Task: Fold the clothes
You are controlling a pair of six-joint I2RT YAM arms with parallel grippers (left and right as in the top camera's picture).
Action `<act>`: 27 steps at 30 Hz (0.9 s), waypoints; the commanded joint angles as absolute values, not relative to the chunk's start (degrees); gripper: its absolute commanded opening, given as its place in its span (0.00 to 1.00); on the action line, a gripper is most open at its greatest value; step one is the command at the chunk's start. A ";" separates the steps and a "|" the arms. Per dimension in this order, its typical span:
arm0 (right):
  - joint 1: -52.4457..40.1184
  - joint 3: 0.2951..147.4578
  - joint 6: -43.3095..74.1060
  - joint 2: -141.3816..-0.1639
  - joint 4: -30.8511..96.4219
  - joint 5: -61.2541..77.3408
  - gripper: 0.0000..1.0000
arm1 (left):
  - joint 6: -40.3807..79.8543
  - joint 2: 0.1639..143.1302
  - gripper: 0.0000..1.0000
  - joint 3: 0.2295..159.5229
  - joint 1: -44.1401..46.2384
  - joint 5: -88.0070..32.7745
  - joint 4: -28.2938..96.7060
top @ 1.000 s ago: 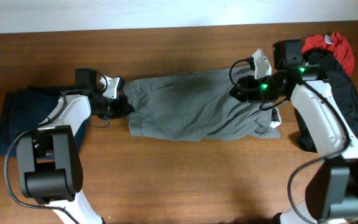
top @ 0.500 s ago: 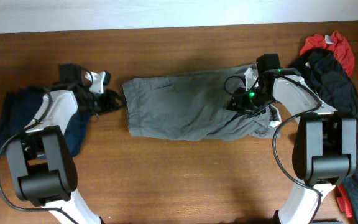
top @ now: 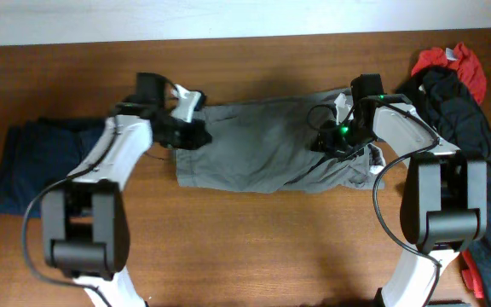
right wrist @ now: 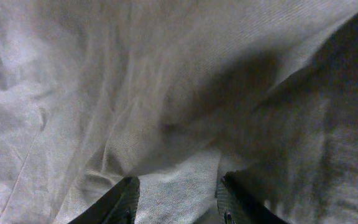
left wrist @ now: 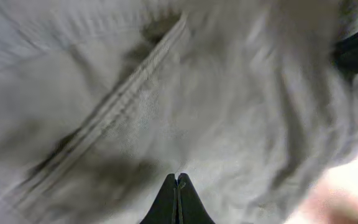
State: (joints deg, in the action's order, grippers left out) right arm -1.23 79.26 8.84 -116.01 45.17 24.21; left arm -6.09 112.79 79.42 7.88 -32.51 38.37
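The grey shorts [top: 254,145] lie flat and spread crosswise in the middle of the table. My left gripper [top: 193,135] is over their left end. In the left wrist view its fingers [left wrist: 178,182] are shut together, with grey cloth and a stitched seam [left wrist: 117,106] beyond them; the view is blurred. My right gripper [top: 329,143] is down on the shorts' right part. In the right wrist view its fingers [right wrist: 178,196] are open, with wrinkled grey cloth [right wrist: 104,93] lying between them.
A dark navy garment [top: 32,166] lies at the table's left end. Black and red garments [top: 459,94] are piled at the right end. A small red thing [top: 476,277] shows at the lower right edge.
My left gripper first drew away to the left off the shorts, then swung back right over their left end. My right gripper came down onto the shorts and has stayed there.
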 commanded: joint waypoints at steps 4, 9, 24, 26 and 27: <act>-1.65 78.91 9.08 -116.57 45.06 23.29 0.46 | -5.80 120.31 0.00 79.59 7.11 -23.44 40.40; -1.65 78.91 9.06 -116.57 44.93 23.29 0.46 | -6.24 122.63 0.00 79.59 5.87 -22.44 36.86; 17.17 81.06 16.43 -115.79 49.54 17.06 0.16 | -7.60 122.83 0.01 79.59 5.85 -18.15 36.91; 20.80 82.46 14.87 -115.24 50.74 22.04 0.17 | -7.60 122.83 0.01 79.59 5.85 -18.17 36.95; 22.09 83.11 14.11 -114.83 51.64 23.97 0.17 | -7.57 122.83 0.00 79.59 5.85 -18.17 36.95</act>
